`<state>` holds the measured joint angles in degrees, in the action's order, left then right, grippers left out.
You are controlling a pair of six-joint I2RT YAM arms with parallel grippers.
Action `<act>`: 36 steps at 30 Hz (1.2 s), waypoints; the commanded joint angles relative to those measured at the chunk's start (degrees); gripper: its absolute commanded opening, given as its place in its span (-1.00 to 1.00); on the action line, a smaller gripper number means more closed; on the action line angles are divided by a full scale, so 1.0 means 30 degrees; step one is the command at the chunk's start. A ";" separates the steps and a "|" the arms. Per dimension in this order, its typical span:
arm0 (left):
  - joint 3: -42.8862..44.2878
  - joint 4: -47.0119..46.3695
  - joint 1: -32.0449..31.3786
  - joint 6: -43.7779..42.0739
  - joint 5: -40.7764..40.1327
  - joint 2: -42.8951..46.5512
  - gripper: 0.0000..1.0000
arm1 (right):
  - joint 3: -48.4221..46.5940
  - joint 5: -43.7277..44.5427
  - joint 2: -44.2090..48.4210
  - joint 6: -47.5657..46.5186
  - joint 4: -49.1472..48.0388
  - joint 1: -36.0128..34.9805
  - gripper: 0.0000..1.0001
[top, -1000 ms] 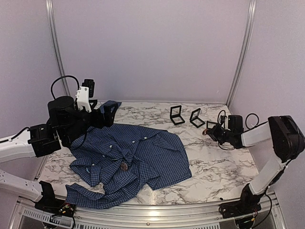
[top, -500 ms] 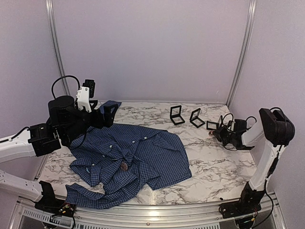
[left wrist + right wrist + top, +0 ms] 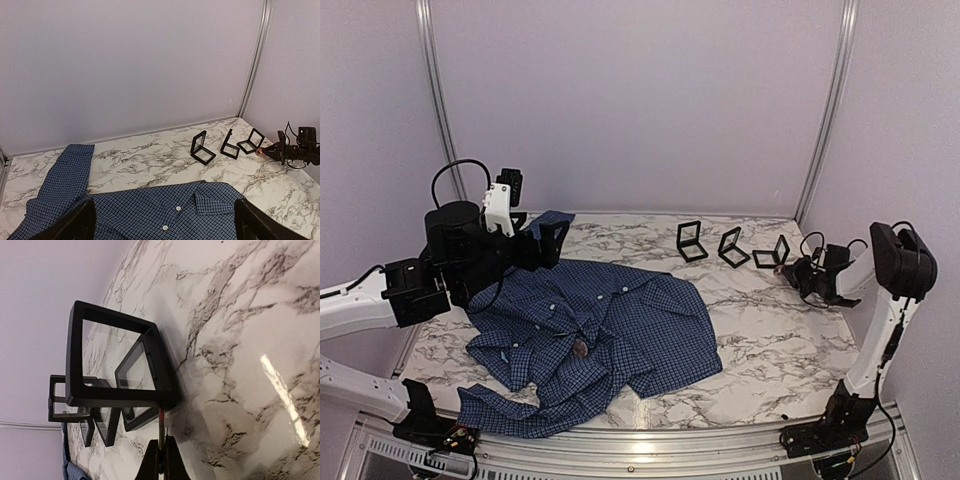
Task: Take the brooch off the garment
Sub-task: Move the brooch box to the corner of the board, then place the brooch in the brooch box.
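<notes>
The brooch (image 3: 580, 348) sits on the garment (image 3: 620, 320), near the middle of the front. The shirt lies spread over the left half of the marble table (image 3: 770, 340), collar towards the near left side.

The left gripper (image 3: 546, 240) hangs above the shirt's far left part with its jaws as wide as they go and nothing between them. The brooch lies nearer and a little to the right of it, well apart.

The right gripper (image 3: 790, 272) is at the far right of the table, well apart from the brooch and clear of the shirt. Its fingers are pressed together, and the tip is just beside the rightmost of three small black frame boxes (image 3: 772, 254). In the right wrist view a thin reddish sliver (image 3: 161, 422) shows at the closed tips, reaching the box's edge. I cannot tell what it is.
</notes>
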<state>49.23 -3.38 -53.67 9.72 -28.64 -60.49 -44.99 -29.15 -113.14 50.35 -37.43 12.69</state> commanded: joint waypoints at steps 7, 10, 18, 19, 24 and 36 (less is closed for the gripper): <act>0.0566 0.0656 0.0131 0.0058 0.0253 -0.0343 0.98 | -0.3627 -0.0555 -0.1263 -0.1625 0.2456 0.1064 -1.00; 0.0601 0.0712 0.0134 0.0096 0.0304 -0.0369 0.98 | -0.4297 -0.0854 -0.1327 -0.1973 0.3038 0.1073 -1.00; 0.0553 0.0694 0.0188 0.0189 0.0441 -0.0382 0.98 | -0.2978 -0.1474 0.0257 -0.2129 0.2958 0.0812 -1.00; 0.0567 0.0687 0.0183 0.0182 0.0503 -0.0441 0.98 | -0.2964 -0.1523 0.0234 -0.2174 0.2915 0.0748 -1.00; 0.0728 0.0628 0.0216 0.0174 0.0756 -0.0633 0.98 | -0.3354 -0.1913 -0.0437 -0.1810 0.2087 0.0369 -1.00; 0.0611 0.0833 0.0253 0.0174 0.0700 -0.0319 0.98 | -0.5338 -0.2261 -0.2214 -0.1424 0.2162 -0.0081 -1.00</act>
<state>49.78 -2.46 -53.34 10.07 -26.98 -61.84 -58.30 -35.03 -117.73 45.69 -30.94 13.26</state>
